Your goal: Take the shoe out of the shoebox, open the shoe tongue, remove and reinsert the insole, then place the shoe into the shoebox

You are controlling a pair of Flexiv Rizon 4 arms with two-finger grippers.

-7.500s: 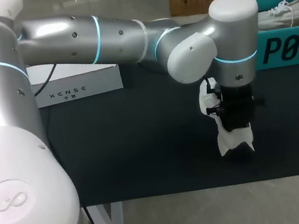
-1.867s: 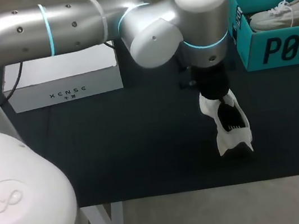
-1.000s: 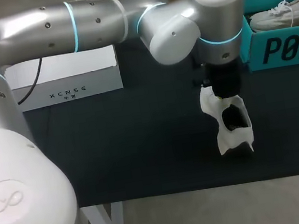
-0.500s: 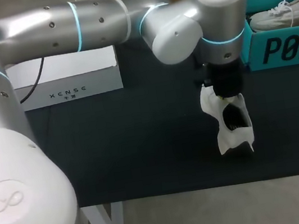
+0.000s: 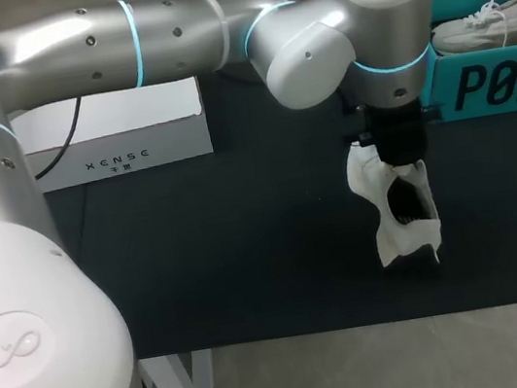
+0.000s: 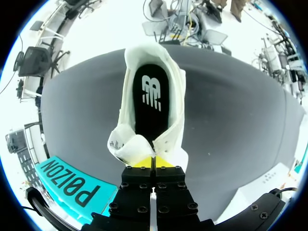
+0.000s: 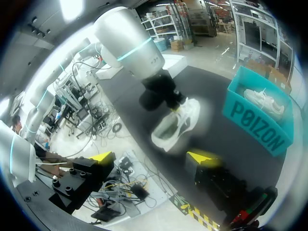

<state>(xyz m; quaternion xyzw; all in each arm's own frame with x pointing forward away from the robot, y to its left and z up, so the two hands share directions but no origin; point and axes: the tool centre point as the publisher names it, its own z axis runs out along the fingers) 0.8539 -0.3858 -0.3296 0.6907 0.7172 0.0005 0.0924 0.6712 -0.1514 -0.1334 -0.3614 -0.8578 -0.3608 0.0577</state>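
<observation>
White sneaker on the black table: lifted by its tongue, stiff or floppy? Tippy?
The white sneaker looks light, nothing pinning it: it likely lifts easily. Its padded white tongue curls where the left gripper pinches it, so probably floppy; the shoe may swing.

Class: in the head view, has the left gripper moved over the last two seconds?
Yes. The left gripper moved right, toward the teal shoebox, above the white shoe.

Left arm (image 5: 164, 32) reaches across from the left, wrist pointing straight down, pincer (image 6: 152, 162) pinched tight on the shoe (image 6: 176, 103). Right pincer (image 7: 151, 158) sits back, fingers (image 7: 102, 156) spread wide.
</observation>
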